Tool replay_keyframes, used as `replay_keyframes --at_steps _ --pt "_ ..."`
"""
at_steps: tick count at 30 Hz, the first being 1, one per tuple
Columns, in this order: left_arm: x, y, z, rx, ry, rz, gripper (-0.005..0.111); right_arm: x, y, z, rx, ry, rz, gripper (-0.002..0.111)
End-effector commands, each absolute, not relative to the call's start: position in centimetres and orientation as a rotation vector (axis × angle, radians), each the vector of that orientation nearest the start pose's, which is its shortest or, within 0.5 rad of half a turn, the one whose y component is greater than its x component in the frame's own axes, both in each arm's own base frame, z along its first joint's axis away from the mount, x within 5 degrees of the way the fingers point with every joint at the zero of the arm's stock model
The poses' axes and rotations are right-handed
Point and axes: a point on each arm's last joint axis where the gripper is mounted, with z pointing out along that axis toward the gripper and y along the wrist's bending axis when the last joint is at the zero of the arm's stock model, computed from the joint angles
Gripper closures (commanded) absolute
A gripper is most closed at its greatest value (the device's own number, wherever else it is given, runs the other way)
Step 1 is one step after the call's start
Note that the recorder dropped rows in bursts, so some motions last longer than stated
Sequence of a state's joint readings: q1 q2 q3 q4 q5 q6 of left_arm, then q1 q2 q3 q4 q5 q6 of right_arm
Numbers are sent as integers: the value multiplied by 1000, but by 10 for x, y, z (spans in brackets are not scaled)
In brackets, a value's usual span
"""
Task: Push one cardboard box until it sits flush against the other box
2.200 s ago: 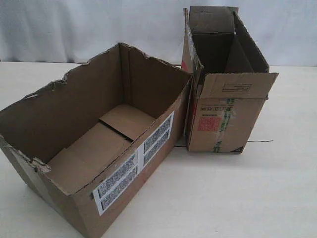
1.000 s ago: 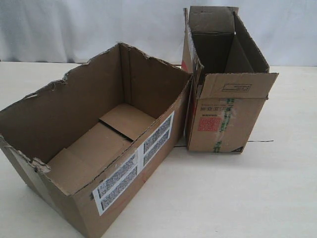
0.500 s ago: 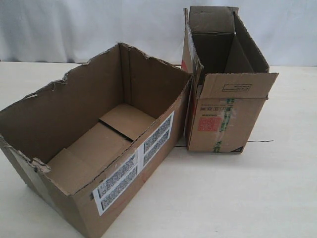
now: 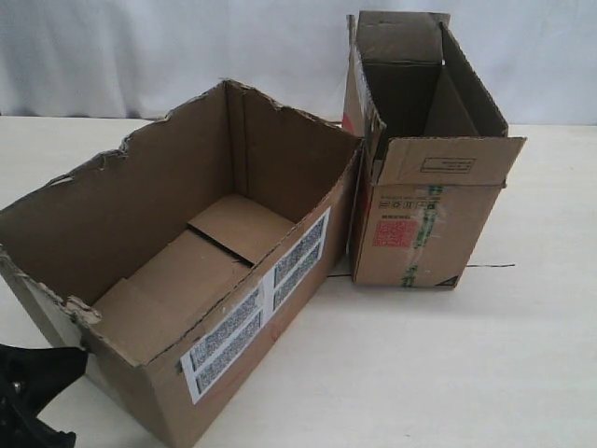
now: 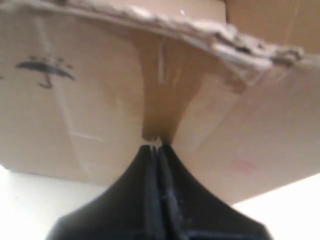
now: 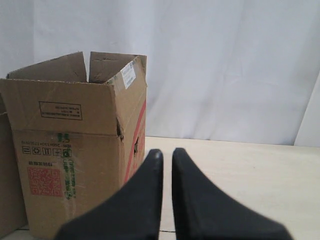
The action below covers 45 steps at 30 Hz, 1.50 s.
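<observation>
Progress entry: cardboard box (image 4: 140, 219) sitting near and left on the table (image 4: 438, 364), turned at an angle; the other box (image 4: 420, 224) standing far and right. The wide carton's far right corner is seeming to touch, or almost touch, the tall carton's left side, while a wedge of bare table is showing between their near edges. Flush contact is not yet made, by my reckoning; swinging the near end rightwards is what is remaining. Left gripper (image 5: 156, 146): fingers pressed together, empty, tip bearing on the wide carton's near left corner. Right gripper (image 6: 166, 154): fingers parted by a slim gap, holding nothing, hanging near and right of the tall carton, touching neither box
</observation>
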<state>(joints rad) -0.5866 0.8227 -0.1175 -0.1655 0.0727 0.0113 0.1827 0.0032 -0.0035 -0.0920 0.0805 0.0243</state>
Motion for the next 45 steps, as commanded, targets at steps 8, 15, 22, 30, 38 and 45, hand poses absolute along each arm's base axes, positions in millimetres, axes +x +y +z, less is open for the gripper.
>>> replay_keyframes --at_steps 8,15,22,30,38,45 --pt "130 -90 170 524 2158 -386 107 56 9 206 -185 1552 80 103" --pt "137 -92 177 490 2063 -399 107 56 9 206 -185 1552 80 103" --pt "139 -93 180 469 2043 -412 107 56 9 206 -185 1552 80 103" --pt "137 -93 180 511 2046 -396 107 56 9 206 -185 1552 80 103" --pt "119 -83 197 528 2045 -426 107 56 9 206 -185 1552 80 103" --pt "106 -77 240 551 1955 -460 107 56 9 206 -185 1552 80 103"
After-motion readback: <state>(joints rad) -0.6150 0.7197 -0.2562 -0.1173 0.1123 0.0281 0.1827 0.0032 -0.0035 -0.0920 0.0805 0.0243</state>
